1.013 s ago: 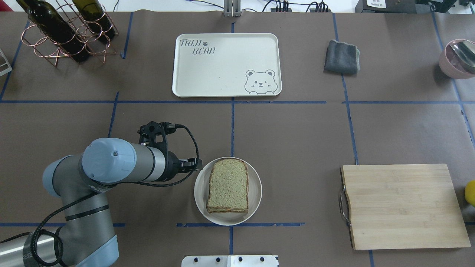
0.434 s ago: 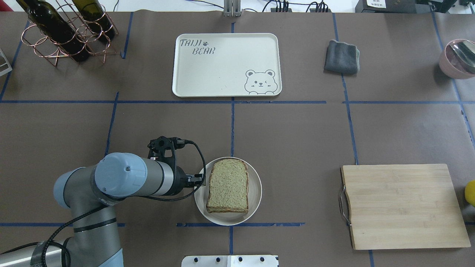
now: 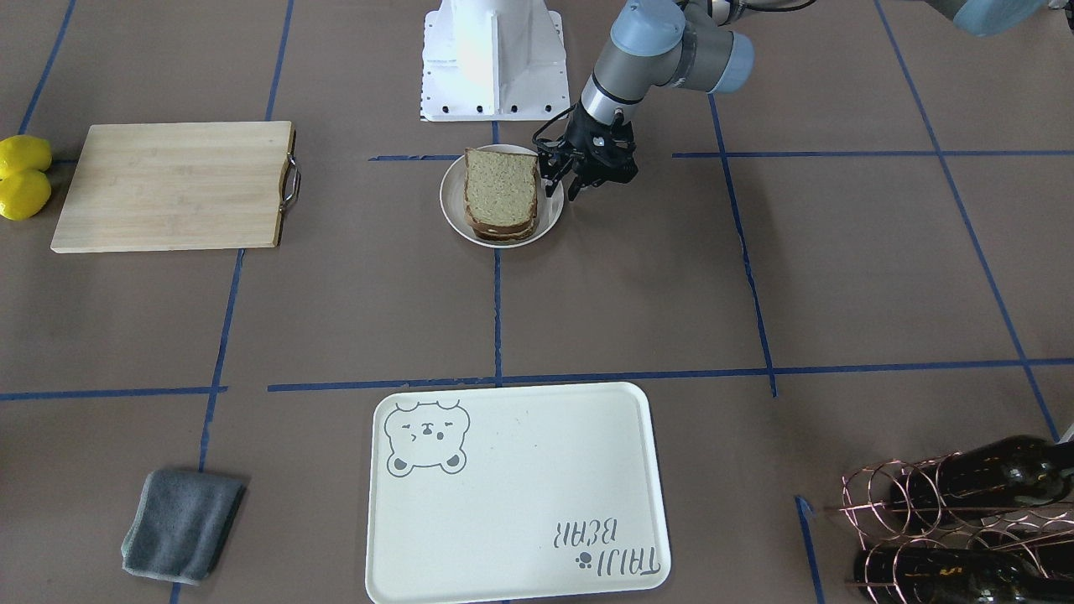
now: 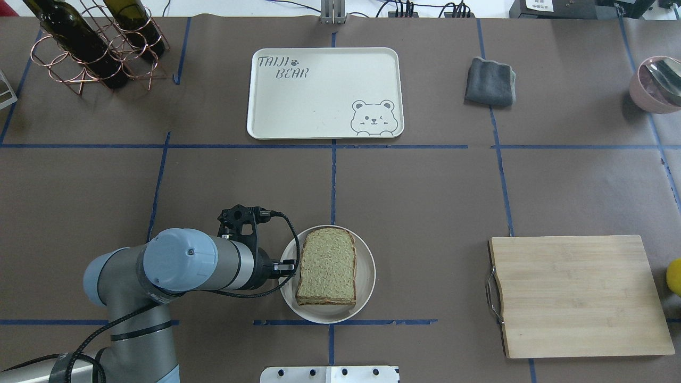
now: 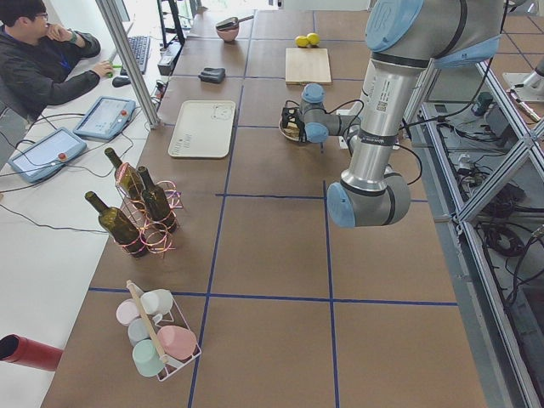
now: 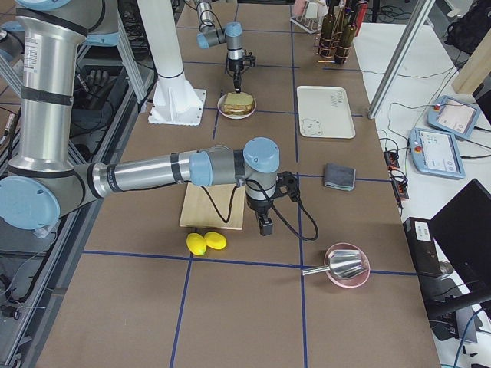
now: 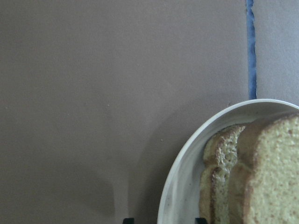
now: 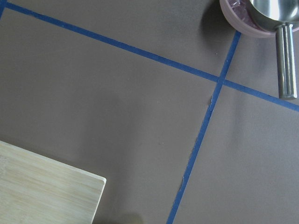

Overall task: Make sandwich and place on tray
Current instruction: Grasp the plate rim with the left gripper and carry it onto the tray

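Observation:
The sandwich [image 4: 327, 266], two stacked slices of speckled bread, lies on a round white plate [image 4: 366, 276]; the egg is hidden between the slices. My left gripper [image 3: 564, 191] is open at the plate's left rim [image 4: 290, 267]. In the left wrist view the two fingertips straddle the plate rim [image 7: 182, 186], with the sandwich [image 7: 261, 172] just beside them. The tray [image 4: 319, 101] lies bare at the far middle of the table. My right gripper [image 6: 265, 225] hangs past the cutting board's end; I cannot tell whether it is open or shut.
A wooden cutting board [image 4: 577, 295] lies to the right, with lemons [image 3: 23, 176] beyond it. A grey cloth [image 4: 490, 81] lies right of the tray. A wine-bottle rack [image 4: 96, 45] stands far left. A pink bowl with a ladle [image 4: 657, 82] is far right.
My left arm has moved right and toward the robot's side, bringing the gripper from beside the plate's upper left to its left rim. The sandwich and plate have not moved.

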